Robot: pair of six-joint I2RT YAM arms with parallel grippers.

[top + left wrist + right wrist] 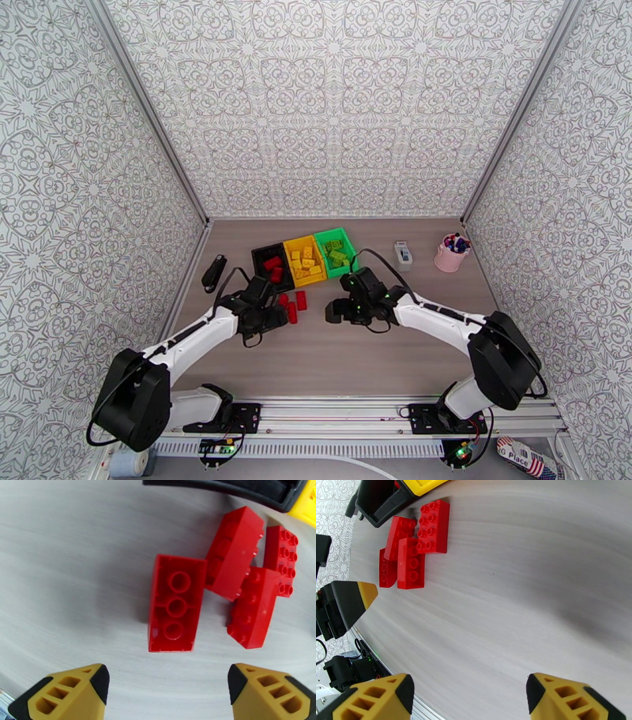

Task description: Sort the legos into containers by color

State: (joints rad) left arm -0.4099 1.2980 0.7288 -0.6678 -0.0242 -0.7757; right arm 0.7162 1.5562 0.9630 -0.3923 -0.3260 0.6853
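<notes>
Several red legos (292,306) lie in a tight cluster on the table, just in front of the containers. The black bin (261,254) holds red bricks, the yellow bin (304,241) yellow ones and the green bin (338,234) green ones. My left gripper (168,685) hovers open just short of the cluster; the nearest brick (175,604) lies studs down. A corner of the black bin (221,490) shows beyond it. My right gripper (470,693) is open over bare table to the right of the red legos (414,547), nothing between its fingers.
A pink cup (452,254) stands at the back right, with a small white device (403,255) beside it. A black object (213,272) lies left of the bins. Patterned walls close in the table on three sides.
</notes>
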